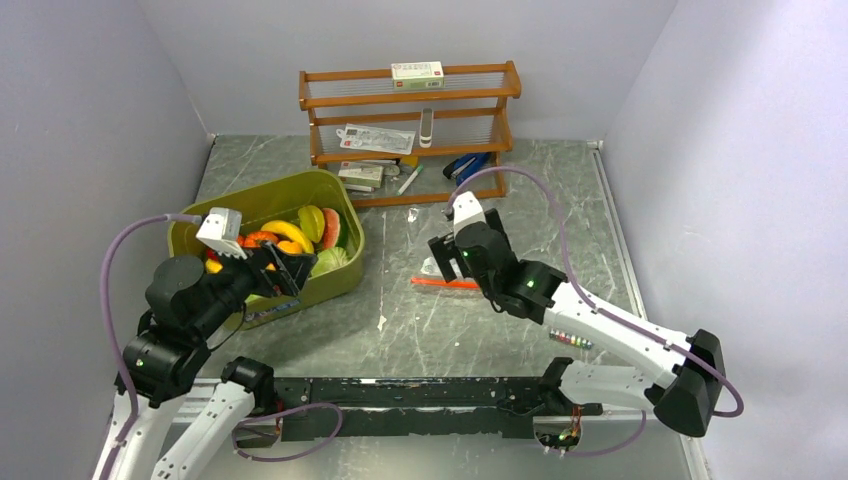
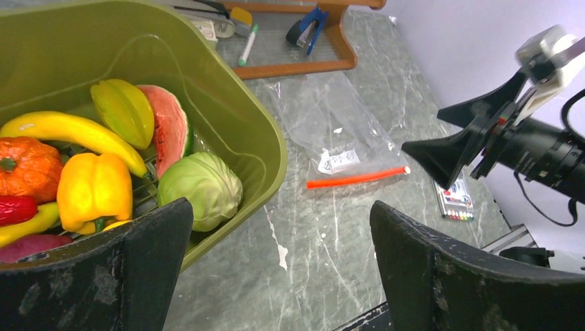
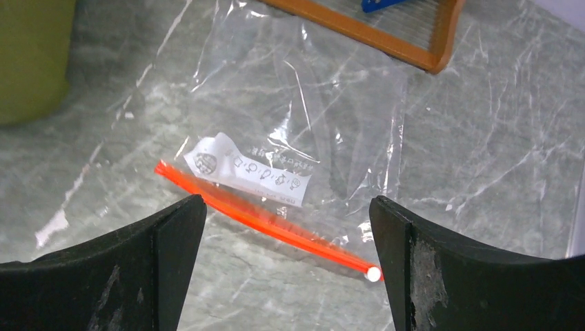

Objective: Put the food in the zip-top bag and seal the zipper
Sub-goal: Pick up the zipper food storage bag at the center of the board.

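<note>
Hovering my right gripper (image 3: 286, 207) above the zipper (image 3: 269, 224), left gripper (image 2: 279, 221) by the food (image 2: 93, 186), both wide open and empty, I'm preparing to open the bag (image 3: 310, 103).

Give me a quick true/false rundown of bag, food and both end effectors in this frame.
1. The zip-top bag lies flat on the table with no food inside. True.
2. The right end effector is shut on the zipper. False: it is open above the bag and grips nothing.
3. The food in view sits in the olive-green tub. True.
4. The left end effector holds the yellow pepper. False: it is open and empty at the tub's rim, and the pepper lies in the tub.
5. The zipper is blue. False: it is orange-red with a small white end.
</note>
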`<state>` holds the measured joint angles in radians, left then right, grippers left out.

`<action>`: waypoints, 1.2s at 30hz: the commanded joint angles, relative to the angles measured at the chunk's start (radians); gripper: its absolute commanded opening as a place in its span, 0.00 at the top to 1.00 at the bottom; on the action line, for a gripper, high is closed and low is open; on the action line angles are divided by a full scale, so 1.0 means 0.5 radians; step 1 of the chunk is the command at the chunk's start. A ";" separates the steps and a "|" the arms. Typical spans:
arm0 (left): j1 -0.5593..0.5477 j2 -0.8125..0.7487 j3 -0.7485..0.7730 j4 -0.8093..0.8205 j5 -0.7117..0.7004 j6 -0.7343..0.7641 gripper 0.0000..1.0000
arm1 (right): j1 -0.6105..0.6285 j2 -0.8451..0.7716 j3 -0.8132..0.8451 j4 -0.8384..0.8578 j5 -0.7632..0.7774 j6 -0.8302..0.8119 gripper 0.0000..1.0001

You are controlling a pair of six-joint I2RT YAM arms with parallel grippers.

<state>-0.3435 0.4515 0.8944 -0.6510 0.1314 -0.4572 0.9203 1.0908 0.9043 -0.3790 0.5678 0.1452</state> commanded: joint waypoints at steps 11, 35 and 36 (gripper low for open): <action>0.018 -0.081 0.138 -0.039 -0.159 -0.015 0.01 | -0.004 0.162 -0.026 -0.297 -0.346 -0.516 0.12; 0.018 -0.148 0.176 0.005 -0.236 0.026 0.01 | 0.011 0.636 -0.117 -0.223 -0.378 -1.037 0.42; 0.018 -0.149 0.166 0.009 -0.237 0.018 0.01 | 0.015 0.644 -0.124 -0.205 -0.364 -1.045 0.41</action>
<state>-0.3435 0.3714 0.9752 -0.6724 0.0078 -0.4416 0.9203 1.4258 0.8581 -0.5274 0.4099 -0.3283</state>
